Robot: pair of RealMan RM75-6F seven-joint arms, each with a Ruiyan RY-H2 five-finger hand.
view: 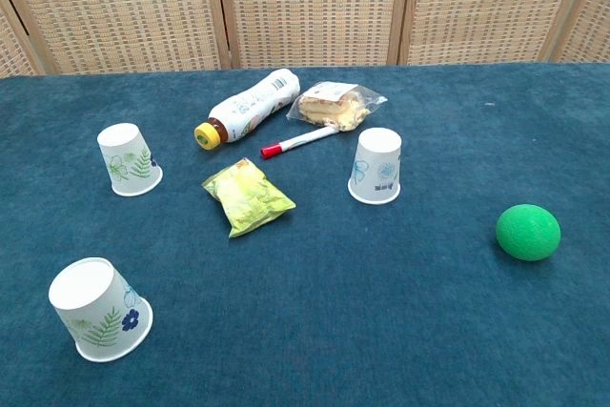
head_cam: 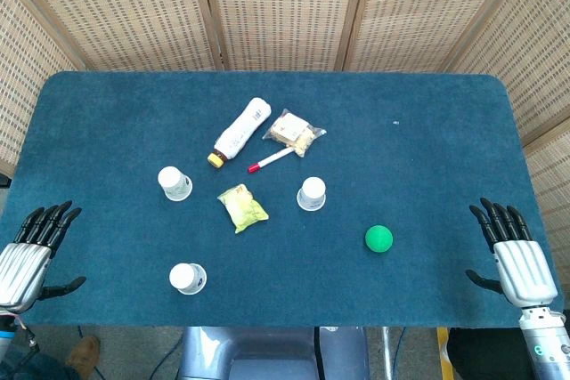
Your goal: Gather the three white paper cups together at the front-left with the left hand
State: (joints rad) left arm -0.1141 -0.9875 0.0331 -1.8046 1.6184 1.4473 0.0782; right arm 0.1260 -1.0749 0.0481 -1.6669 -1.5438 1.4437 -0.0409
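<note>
Three white paper cups stand upside down on the blue table. One cup point(head_cam: 188, 278) point(view: 98, 309) is at the front left, a second cup point(head_cam: 175, 182) point(view: 128, 159) sits behind it, and a third cup point(head_cam: 312, 193) point(view: 376, 166) is near the middle. My left hand point(head_cam: 31, 255) hovers at the table's left front edge, fingers spread and empty, well left of the cups. My right hand point(head_cam: 515, 255) is at the right front edge, also spread and empty. Neither hand shows in the chest view.
Between the cups lies a yellow-green snack packet point(head_cam: 241, 207) point(view: 247, 196). Behind it are a white bottle with a yellow cap point(head_cam: 240, 131) point(view: 246, 108), a red-capped marker point(head_cam: 271, 160) point(view: 298, 144) and a bagged snack point(head_cam: 295, 133) point(view: 334, 104). A green ball point(head_cam: 378, 238) point(view: 527, 232) sits at the right.
</note>
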